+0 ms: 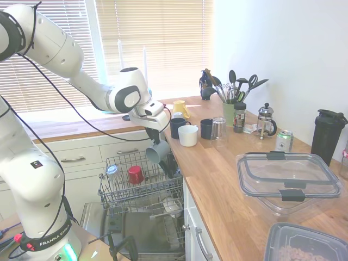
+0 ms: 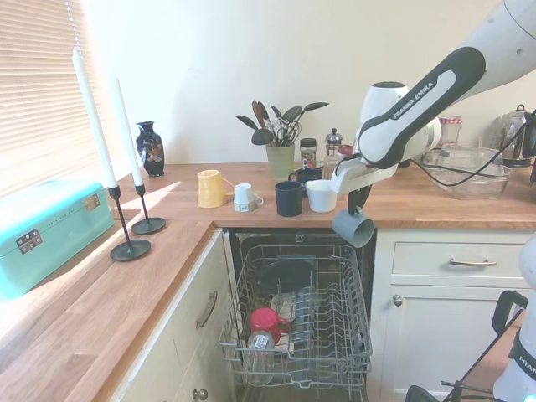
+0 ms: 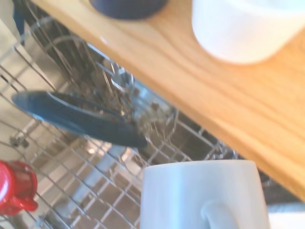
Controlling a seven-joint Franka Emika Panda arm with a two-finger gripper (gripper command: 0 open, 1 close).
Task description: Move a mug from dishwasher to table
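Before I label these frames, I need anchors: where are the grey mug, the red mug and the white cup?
grey mug (image 2: 353, 227), second exterior view, its side wall.
red mug (image 1: 135, 174), first exterior view, its body.
white cup (image 1: 188, 135), first exterior view, its front wall.

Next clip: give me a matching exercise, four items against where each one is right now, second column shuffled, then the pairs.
Items:
1. grey-blue mug
2. red mug
3. white cup
4. black vase

Places:
A. lying in the dishwasher rack
B. on the countertop, by the candlesticks
C. held in the gripper, in the air above the rack
D. on the countertop beside a dark navy mug

Pairs: 1-C, 2-A, 3-D, 4-B
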